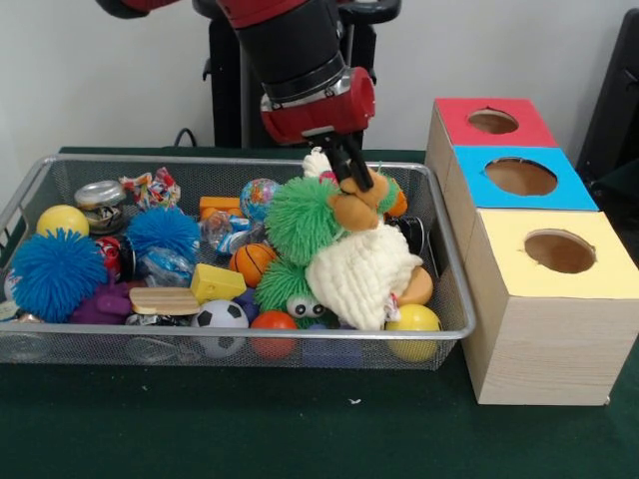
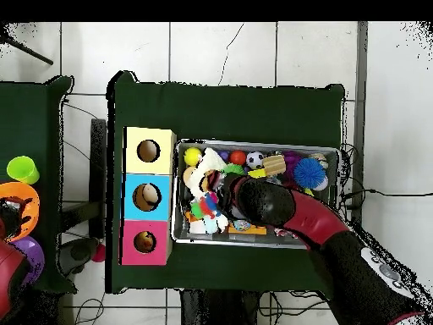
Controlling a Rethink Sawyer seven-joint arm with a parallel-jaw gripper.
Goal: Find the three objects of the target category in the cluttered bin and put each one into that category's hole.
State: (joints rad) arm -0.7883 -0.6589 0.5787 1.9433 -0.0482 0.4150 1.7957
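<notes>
While the gripper (image 1: 351, 178) clenches a plush toy (image 1: 361, 261) above the bin (image 1: 454, 289), 3 holed boxes (image 1: 544, 299) stand beside; no writing is legible.

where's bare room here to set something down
Bare green table runs in front of the wire bin and the boxes. The bin is packed edge to edge with toys, most crowded under the gripper.

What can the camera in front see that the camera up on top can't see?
Only the front view shows the gripper pinching the plush toy, and the box's wooden side. Only the overhead view shows something inside the blue hole, plus the floor tiles. Both show the wire bin, the soccer ball and three coloured holes.
</notes>
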